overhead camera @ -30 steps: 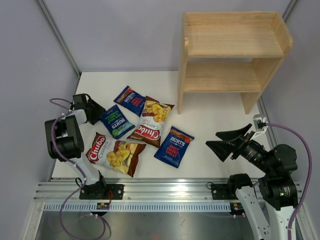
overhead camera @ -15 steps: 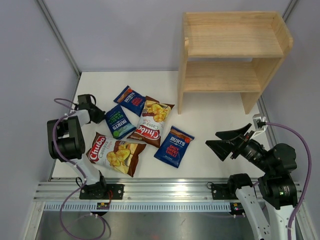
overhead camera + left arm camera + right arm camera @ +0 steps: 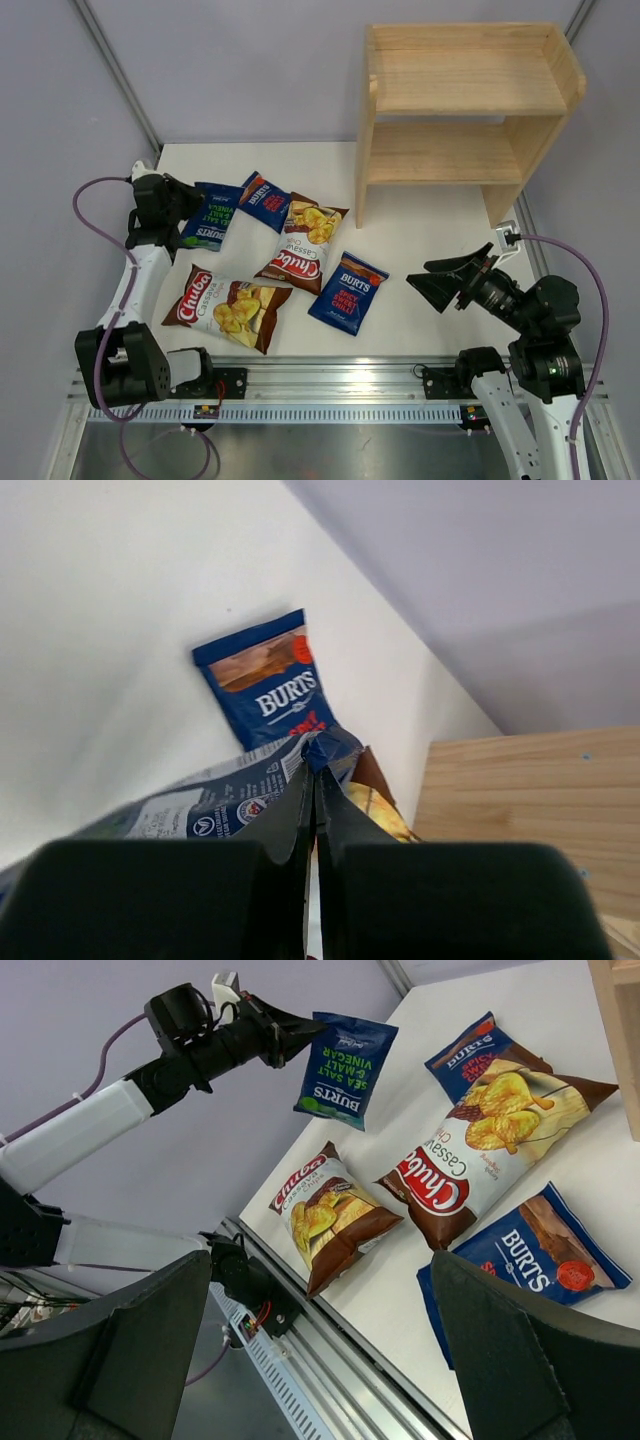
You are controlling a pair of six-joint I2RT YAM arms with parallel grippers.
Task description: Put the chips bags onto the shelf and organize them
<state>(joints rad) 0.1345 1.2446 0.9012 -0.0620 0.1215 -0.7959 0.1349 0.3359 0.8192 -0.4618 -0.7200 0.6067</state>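
Note:
My left gripper (image 3: 188, 207) is shut on the top edge of the green-lettered dark blue Burts bag (image 3: 208, 216), which hangs above the table's far left; in the right wrist view the bag (image 3: 345, 1068) dangles from the jaws. The closed fingertips (image 3: 318, 772) pinch the bag (image 3: 200, 805). A red-lettered Burts bag (image 3: 265, 200) lies beside it and another (image 3: 347, 291) lies mid-table. Two brown-and-white Chuba bags (image 3: 303, 248) (image 3: 228, 307) lie flat. The wooden shelf (image 3: 465, 110) stands at the back right. My right gripper (image 3: 440, 285) hovers open at the near right, holding nothing.
Grey walls close in the table's left, back and right sides. An aluminium rail (image 3: 330, 385) with both arm bases runs along the near edge. The shelf's side panel (image 3: 530, 810) shows ahead in the left wrist view.
The left gripper closed on the green-lettered Burts bag, then the arm swung up and back, lifting the bag off the table. The right arm barely moved.

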